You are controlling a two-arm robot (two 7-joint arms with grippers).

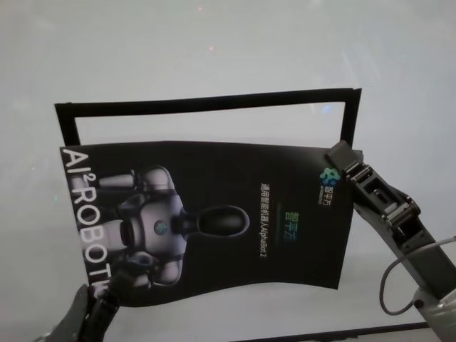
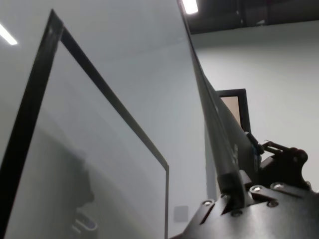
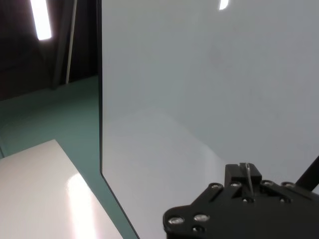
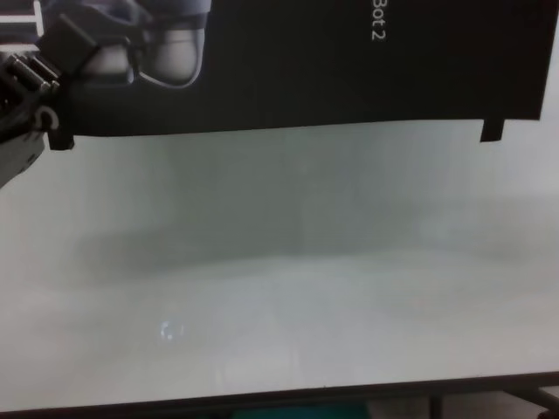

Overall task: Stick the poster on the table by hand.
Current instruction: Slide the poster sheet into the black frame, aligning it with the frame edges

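While both my arms hold it off the surface, status reads so:
Poster [image 1: 214, 221]: black glossy sheet w/ robot pic, "AlphaBot 2" text, big white letters down its left side; hangs bowed over the table's middle, print up.
Left gripper [image 1: 89, 308]: at poster's near-left corner, nearer the table's front edge; fingers pinched shut on that corner, sheet edge seen clamped in left wrist view.
Right gripper [image 1: 340, 158]: at poster's far-right corner; fingers closed on it, thin sheet edge sits betw. them in right wrist view.
Table [image 1: 214, 57]: plain white top w/ thin dark edge; front edge shows in chest view.
Black strips [image 1: 206, 104]: narrow frame lines lying on the table toward its far edge, just beyond poster's far side; left, far and right sides visible.
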